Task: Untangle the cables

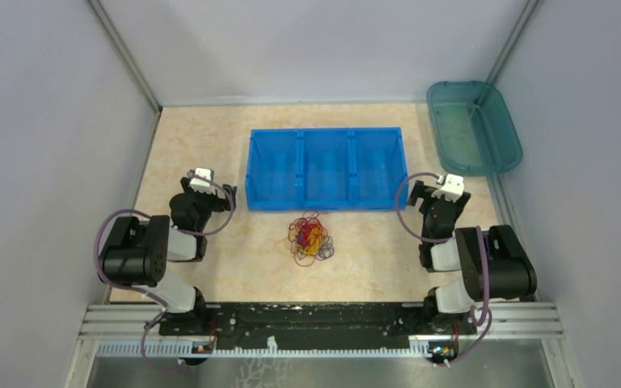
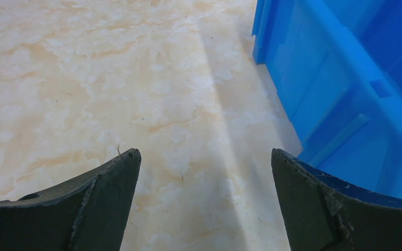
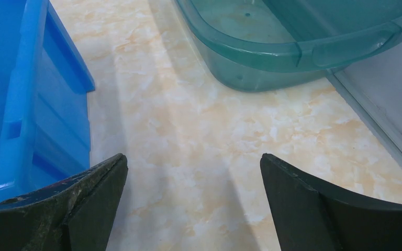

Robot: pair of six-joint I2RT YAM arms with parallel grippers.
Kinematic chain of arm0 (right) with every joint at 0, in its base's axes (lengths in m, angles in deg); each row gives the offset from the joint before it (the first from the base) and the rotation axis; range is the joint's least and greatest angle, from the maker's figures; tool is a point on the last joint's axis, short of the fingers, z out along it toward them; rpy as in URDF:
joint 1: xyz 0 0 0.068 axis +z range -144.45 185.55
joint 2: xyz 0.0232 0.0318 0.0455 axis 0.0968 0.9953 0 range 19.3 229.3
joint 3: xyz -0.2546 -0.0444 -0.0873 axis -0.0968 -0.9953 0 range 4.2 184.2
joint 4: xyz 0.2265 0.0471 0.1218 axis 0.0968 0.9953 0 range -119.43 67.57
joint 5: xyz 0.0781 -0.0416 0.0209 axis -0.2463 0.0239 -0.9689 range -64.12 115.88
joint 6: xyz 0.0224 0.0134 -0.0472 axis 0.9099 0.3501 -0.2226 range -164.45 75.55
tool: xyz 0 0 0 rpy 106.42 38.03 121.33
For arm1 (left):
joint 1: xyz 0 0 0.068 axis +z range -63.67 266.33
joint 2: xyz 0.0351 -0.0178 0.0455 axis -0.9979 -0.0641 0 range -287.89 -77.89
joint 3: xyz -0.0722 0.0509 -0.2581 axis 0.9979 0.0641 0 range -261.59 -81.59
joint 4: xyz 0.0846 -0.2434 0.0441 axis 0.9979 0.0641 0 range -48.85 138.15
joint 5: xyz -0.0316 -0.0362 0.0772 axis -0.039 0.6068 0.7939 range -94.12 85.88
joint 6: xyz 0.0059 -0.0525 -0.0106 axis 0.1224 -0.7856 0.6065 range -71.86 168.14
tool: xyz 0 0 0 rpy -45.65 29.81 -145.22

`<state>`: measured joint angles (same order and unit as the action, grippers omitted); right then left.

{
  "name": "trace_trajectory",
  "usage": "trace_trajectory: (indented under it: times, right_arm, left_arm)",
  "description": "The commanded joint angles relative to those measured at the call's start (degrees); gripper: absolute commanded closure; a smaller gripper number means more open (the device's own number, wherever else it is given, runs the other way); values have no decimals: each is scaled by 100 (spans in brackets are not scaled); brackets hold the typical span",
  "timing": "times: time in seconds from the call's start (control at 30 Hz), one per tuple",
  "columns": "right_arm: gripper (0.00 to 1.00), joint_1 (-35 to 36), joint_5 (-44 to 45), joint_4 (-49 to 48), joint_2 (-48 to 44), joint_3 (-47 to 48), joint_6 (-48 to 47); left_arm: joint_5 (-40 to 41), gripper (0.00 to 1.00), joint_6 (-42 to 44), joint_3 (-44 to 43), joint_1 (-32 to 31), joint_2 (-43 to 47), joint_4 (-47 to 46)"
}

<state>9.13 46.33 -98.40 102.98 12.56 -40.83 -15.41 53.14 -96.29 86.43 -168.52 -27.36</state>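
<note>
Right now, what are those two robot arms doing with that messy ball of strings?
Nothing is being held yet. The tangled cables lie in a heap on the table, just in front of the blue bin. The left claw and the right claw are both open and empty, one off to each side of the heap, not touching it.

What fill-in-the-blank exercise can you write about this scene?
The tangled cables lie on the table in front of the ____ bin.
This bin has ____ compartments.
The teal tub stands at the table's far ____ corner.
The left gripper and the right gripper are both ____ and hold nothing.
Missing words: blue, three, right, open.
</note>
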Motion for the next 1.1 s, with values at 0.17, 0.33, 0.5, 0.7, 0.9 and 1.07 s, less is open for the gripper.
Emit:
trace_trajectory:
  times: [0.17, 0.33, 0.5, 0.7, 0.9, 1.07]
  right_arm:
    - [1, -13, 30, -275, -89, 96, 3]
    - [1, -15, 180, -314, -119, 71, 47]
    - [1, -15, 180, -299, -303, -32, 66]
    - [1, 6, 628, 980, -1007, 393, 226]
    - [1, 4, 1292, 3796, -1671, 1572, 649]
    - [1, -12, 1200, 4075, -2726, 1549, 1338]
  left_arm:
    - [14, 0, 37, 2, -16, 28, -128]
    - [13, 0, 39, -8, -18, 28, -118]
    - [60, 0, -109, 58, 57, 166, -161]
    - [177, 0, -131, -891, 202, 983, 2318]
    - [-277, 0, -273, -1521, 698, 1546, 3727]
    - [-1120, 0, -521, -2381, 1274, 1837, 5359]
